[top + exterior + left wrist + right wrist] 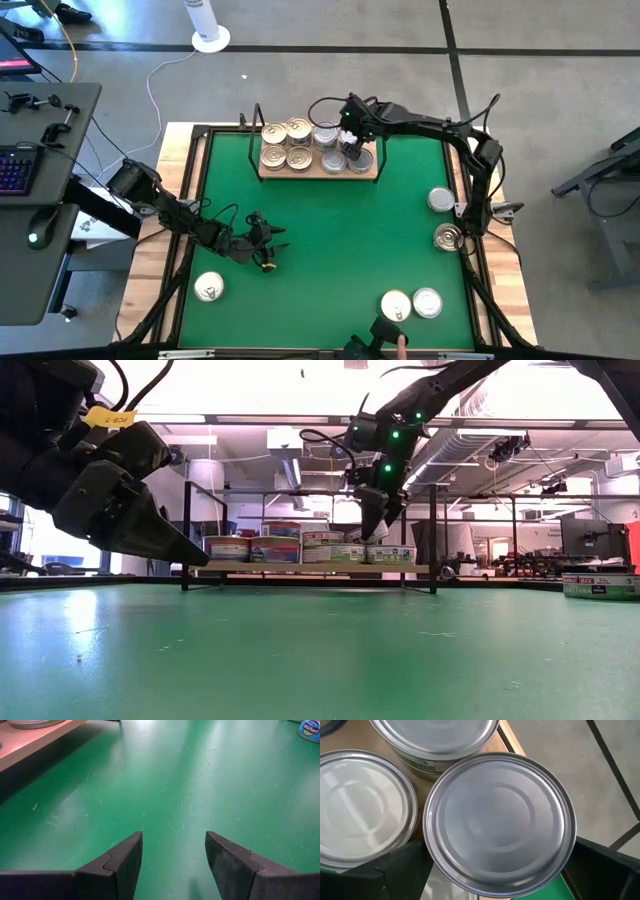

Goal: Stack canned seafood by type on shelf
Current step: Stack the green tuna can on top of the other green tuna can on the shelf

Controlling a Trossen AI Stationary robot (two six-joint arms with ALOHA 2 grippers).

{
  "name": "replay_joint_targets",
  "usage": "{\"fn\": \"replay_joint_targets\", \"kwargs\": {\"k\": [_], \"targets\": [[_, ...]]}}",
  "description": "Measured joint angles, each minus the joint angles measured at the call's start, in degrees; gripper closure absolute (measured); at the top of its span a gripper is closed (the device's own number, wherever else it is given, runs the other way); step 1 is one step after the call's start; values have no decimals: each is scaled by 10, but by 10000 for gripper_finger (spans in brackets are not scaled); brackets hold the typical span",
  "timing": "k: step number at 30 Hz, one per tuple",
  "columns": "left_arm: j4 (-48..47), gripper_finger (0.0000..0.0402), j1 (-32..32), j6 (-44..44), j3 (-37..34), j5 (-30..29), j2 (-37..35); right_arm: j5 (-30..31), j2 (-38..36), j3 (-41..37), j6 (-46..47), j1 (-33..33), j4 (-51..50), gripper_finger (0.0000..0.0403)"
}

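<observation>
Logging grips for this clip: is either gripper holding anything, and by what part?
The right gripper spans a silver-lidded can at the shelf, fingers beside its rim; actual contact cannot be told. The left gripper is open over the green mat, empty.

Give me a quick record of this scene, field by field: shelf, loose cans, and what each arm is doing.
shelf: wooden board at the far side of the green mat, holding gold-lidded and silver-lidded cans
loose cans: five on the mat, two near the right edge, two at the near edge, one near left
right gripper: over the shelf's right end, jaws wide around a silver-lidded can
left gripper: low over bare mat, open, holding nothing
</observation>
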Motion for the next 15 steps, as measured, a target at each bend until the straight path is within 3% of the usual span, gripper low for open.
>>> {"fn": "replay_joint_targets", "kwargs": {"k": [9, 15], "targets": [[3, 199, 0, 0, 2, -1, 0, 0, 0, 0, 16, 0, 3, 3], [-4, 199, 15, 44, 64, 15, 0, 2, -1, 0, 26, 0, 3, 3]]}}
